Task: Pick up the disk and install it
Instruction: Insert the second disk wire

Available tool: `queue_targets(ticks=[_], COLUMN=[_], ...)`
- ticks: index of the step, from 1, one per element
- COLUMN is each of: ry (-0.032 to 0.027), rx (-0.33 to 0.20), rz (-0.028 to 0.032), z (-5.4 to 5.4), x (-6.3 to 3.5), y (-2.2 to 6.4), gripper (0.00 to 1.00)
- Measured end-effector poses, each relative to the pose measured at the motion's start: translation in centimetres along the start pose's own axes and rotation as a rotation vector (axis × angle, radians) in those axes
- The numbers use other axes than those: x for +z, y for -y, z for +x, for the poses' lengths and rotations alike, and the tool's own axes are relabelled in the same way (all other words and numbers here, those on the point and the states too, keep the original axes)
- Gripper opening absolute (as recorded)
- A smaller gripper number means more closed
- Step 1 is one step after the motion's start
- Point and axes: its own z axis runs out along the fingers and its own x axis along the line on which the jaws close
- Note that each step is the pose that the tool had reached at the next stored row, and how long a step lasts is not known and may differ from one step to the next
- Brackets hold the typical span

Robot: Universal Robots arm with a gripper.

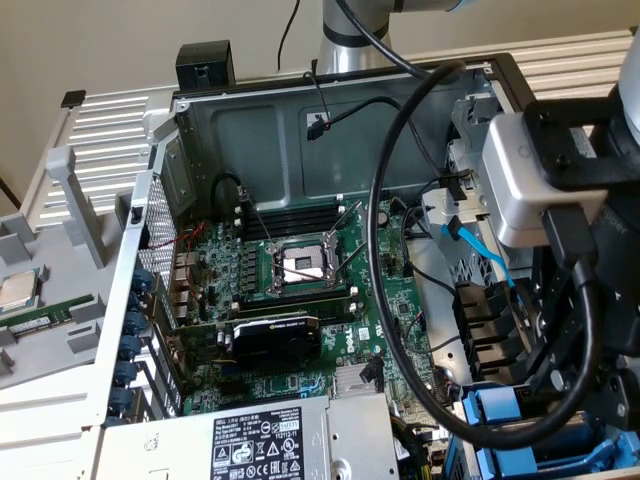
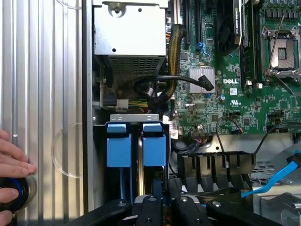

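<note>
1. Black gripper (image 2: pixel 159 186): the jaws are drawn nearly together, with only a thin gap between them. The tips sit at the near edge of a bright blue carrier. I cannot tell whether they nip that edge or only press on it.
2. The disk (image 2: pixel 154 150) shows as that blue carrier, dead ahead of the tips and standing on edge in the drive bay (image 2: pixel 134 117). The silver body is hidden. I judge its long axis runs away from the jaws into the bay, in line with the approach.
3. A second blue carrier (image 2: pixel 118 149) sits just beside it in the same bay.
4. Further out are the green motherboard (image 2: pixel 225 94) and the grey power supply (image 2: pixel 129 33).
5. A person's hand (image 2: pixel 11 162) rests on the ribbed metal table (image 2: pixel 47 94), well apart from the bay.
</note>
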Motion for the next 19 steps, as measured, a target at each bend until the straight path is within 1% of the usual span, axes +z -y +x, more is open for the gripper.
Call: queue_targets(ticks=[6, 19], ry=[0.0019, 0.0035], rx=[0.000, 0.000], rz=[-0.0001, -0.0001], z=[0.01, 0.03], x=[0.08, 0.30], y=[0.00, 0.01], gripper=[0.16, 0.16])
